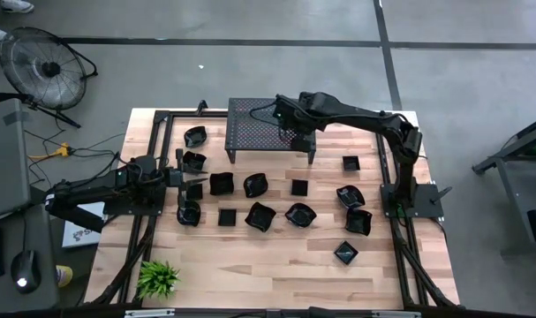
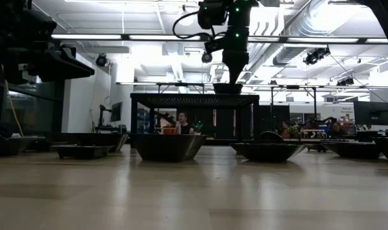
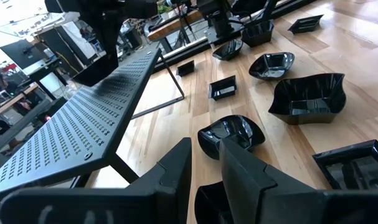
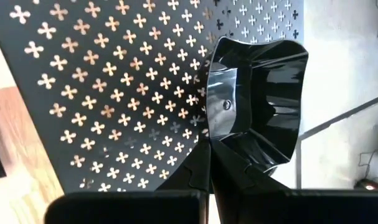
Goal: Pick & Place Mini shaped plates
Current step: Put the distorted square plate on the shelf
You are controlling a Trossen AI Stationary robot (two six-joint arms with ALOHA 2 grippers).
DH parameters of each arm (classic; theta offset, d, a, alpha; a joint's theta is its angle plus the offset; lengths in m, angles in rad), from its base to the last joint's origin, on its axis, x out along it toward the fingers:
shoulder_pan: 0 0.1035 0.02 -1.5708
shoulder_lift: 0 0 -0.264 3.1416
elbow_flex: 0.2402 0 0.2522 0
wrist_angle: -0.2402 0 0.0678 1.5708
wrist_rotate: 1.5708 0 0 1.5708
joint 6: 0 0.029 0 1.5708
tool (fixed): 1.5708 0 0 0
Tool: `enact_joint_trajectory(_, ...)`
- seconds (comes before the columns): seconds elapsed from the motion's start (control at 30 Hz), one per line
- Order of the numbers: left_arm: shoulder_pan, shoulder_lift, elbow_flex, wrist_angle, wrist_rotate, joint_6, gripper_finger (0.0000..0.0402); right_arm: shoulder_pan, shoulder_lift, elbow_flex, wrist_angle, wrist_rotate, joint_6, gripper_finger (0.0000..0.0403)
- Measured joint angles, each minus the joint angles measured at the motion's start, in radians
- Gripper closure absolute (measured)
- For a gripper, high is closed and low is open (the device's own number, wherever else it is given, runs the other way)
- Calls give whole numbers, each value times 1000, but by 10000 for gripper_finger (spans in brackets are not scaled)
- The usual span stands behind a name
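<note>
Overhead, right jaws (image 4: 208,163) pinch plate (image 4: 257,106)

Light wooden table (image 1: 276,265), plank top. Black perforated metal stand (image 1: 254,124) at 12 o'clock, on four legs. Mini shaped plates (image 1: 260,215) scattered across the middle band: a cluster at 9 o'clock (image 1: 195,137), a row through the centre (image 1: 299,214), three more toward 3 o'clock (image 1: 351,163), one alone at 5 o'clock (image 1: 345,253). Small green plant (image 1: 158,278) at 7 o'clock. Arm base frames sit at 9 and 3 o'clock edges.
</note>
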Motion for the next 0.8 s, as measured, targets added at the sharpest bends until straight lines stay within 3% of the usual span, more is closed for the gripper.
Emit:
enact_joint_trajectory(0.47,0,0,0,0,0,0,321,-1,0,0,-27,-56,-14,395)
enact_joint_trajectory(0.8,0,0,0,0,0,0,321,-1,0,0,-33,-61,-16,324)
